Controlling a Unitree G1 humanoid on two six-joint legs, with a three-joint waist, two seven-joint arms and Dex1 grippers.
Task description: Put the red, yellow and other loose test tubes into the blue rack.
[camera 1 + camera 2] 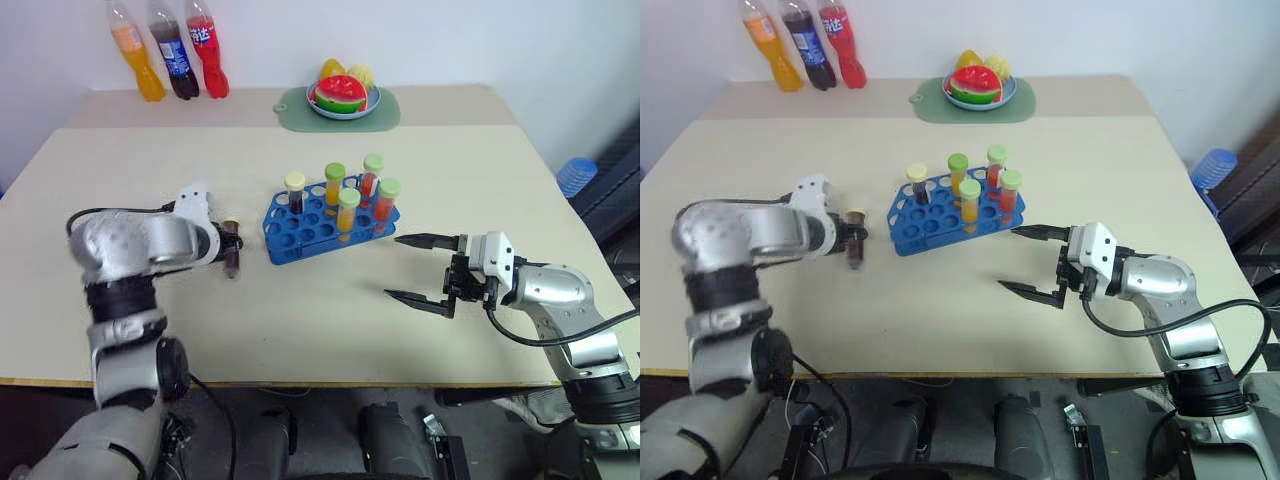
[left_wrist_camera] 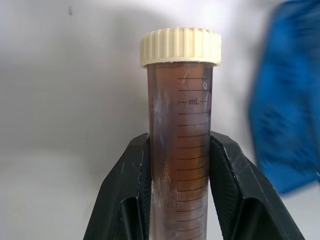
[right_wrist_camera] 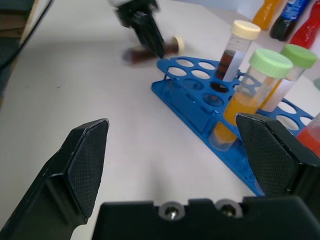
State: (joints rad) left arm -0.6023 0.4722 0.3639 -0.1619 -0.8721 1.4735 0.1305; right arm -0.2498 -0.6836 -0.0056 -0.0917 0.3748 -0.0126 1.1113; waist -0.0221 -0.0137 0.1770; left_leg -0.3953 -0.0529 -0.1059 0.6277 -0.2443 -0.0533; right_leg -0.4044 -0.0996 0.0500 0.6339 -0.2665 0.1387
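A brown tube [image 2: 179, 145] is clamped by the left tool [image 1: 226, 247] just left of the rack [image 1: 300, 232]; the right tool [image 1: 420, 270] is held wide open, empty. The tube should be uprighted over a free hole before release.

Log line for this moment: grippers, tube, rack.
left gripper: shut on brown tube | right gripper: open, empty | blue rack: five tubes standing | brown tube: not yet racked
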